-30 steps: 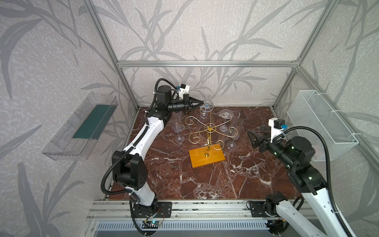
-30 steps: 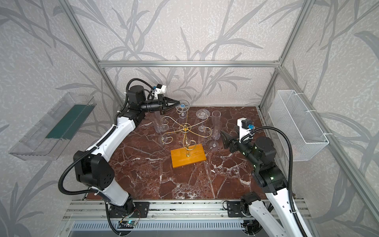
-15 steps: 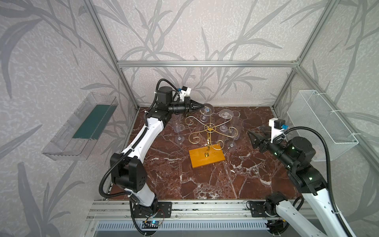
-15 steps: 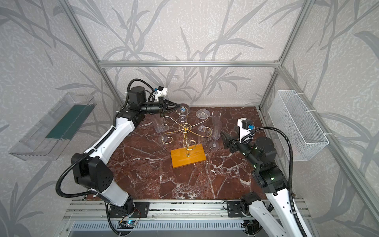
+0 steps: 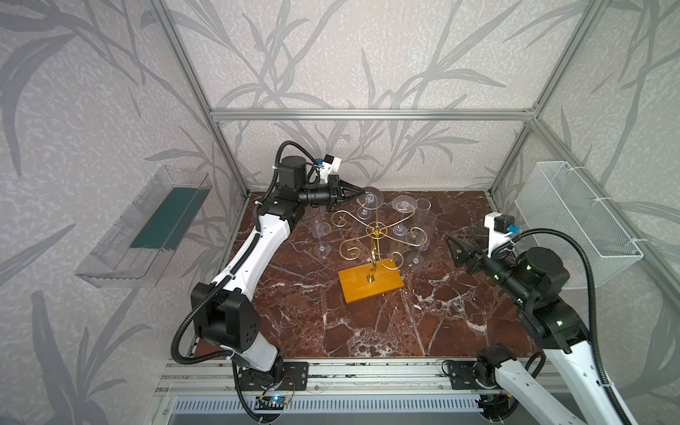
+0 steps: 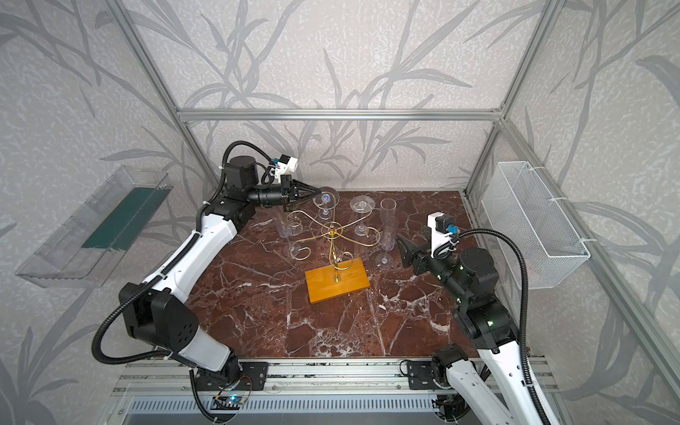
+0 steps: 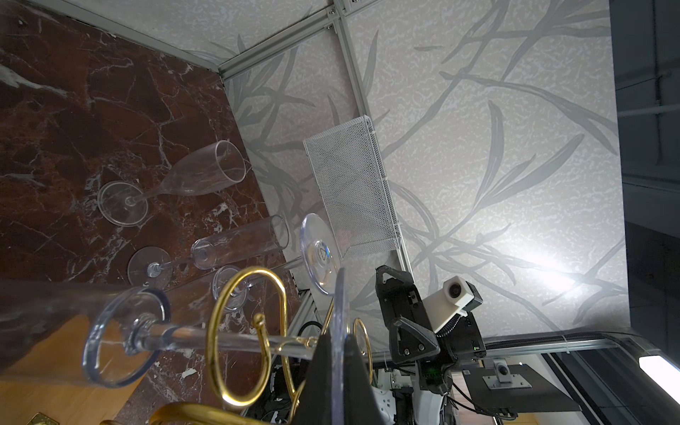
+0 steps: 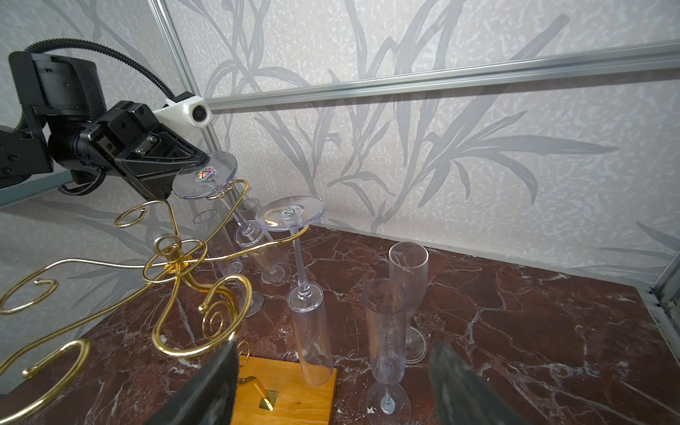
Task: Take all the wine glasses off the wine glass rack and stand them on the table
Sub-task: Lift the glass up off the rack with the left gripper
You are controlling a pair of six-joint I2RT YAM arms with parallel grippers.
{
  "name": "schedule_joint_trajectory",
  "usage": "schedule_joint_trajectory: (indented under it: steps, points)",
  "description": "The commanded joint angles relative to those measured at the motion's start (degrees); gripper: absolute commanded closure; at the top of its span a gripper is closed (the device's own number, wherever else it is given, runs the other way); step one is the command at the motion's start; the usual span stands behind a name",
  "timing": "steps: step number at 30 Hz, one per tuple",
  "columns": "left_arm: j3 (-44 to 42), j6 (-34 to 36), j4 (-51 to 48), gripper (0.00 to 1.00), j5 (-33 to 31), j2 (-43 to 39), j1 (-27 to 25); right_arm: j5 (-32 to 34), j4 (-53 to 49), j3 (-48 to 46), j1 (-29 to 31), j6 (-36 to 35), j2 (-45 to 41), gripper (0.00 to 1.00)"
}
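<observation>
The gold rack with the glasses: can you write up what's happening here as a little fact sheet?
rack: gold wire on a wooden base, standing on the table
hanging: two glasses upside down, the held glass and a second glass
standing: several flutes upright on the table around the rack
left gripper: shut on the held glass's foot; glass not yet off the rack
right gripper: open, empty, apart from the rack

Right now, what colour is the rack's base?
Orange-yellow wood base, clearest in a top view.
</observation>
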Motion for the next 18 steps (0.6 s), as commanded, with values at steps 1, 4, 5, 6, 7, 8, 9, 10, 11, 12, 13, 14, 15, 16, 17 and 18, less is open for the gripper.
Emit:
schedule_joint_trajectory:
  steps: [1, 4, 5, 6, 7, 8, 9, 10, 11, 12, 13, 14, 15, 16, 17, 18]
  points:
    - [-0.9, 0.4, 0.4, 1.00, 1.1, -3.2, 0.6, 0.1, 0.1, -0.1, -0.3, 0.1, -0.6, 0.20]
    - [-1.2, 0.3, 0.4, 1.00, 1.1, -3.7, 0.8, 0.1, 0.1, -0.1, -0.3, 0.2, -0.7, 0.20]
    - [-1.3, 0.3, 0.4, 1.00, 1.1, -3.9, 0.9, 0.1, 0.1, -0.1, -0.3, 0.3, -0.7, 0.20]
    - [-1.4, 0.2, 0.4, 1.00, 1.2, -4.1, 0.9, 0.1, 0.0, -0.1, -0.3, 0.2, -0.8, 0.20]
    - [-1.6, 0.3, 0.4, 1.00, 1.3, -4.4, 0.9, 0.1, 0.0, -0.1, -0.3, 0.3, -1.0, 0.20]
    - [-1.6, 0.2, 0.3, 1.00, 1.3, -4.5, 1.0, 0.1, -0.1, -0.1, -0.3, 0.2, -1.0, 0.20]
    - [-1.9, 0.2, 0.4, 1.00, 1.5, -4.7, 1.0, 0.2, -0.2, 0.0, -0.3, 0.2, -1.1, 0.20]
    - [-2.0, 0.2, 0.3, 1.00, 1.5, -5.0, 1.0, 0.2, -0.4, 0.1, -0.3, 0.2, -1.2, 0.20]
    - [-2.3, 0.2, 0.3, 1.00, 1.6, -5.2, 1.1, 0.2, -0.4, 0.1, -0.3, 0.2, -1.1, 0.20]
    - [-2.5, 0.1, 0.3, 1.00, 1.7, -5.4, 1.1, 0.2, -0.5, 0.1, -0.3, 0.2, -1.3, 0.20]
    - [-2.8, 0.1, 0.3, 1.00, 1.6, -5.8, 1.1, 0.2, -0.5, 0.1, -0.3, 0.2, -1.3, 0.20]
    - [-3.2, 0.1, 0.3, 1.00, 1.6, -6.1, 1.1, 0.2, -0.6, 0.2, -0.3, 0.2, -1.4, 0.20]
    - [-3.6, 0.2, 0.3, 1.00, 1.6, -6.4, 1.2, 0.2, -0.7, 0.2, -0.3, 0.2, -1.6, 0.20]
    - [-3.8, 0.1, 0.2, 1.00, 1.5, -6.8, 1.3, 0.3, -0.7, 0.2, -0.3, 0.2, -1.6, 0.20]
    - [-4.1, 0.2, 0.2, 1.00, 1.5, -7.1, 1.4, 0.3, -0.7, 0.2, -0.3, 0.2, -1.7, 0.20]
    - [-4.3, 0.1, 0.1, 1.00, 1.3, -7.4, 1.5, 0.3, -0.8, 0.3, -0.3, 0.3, -1.7, 0.20]
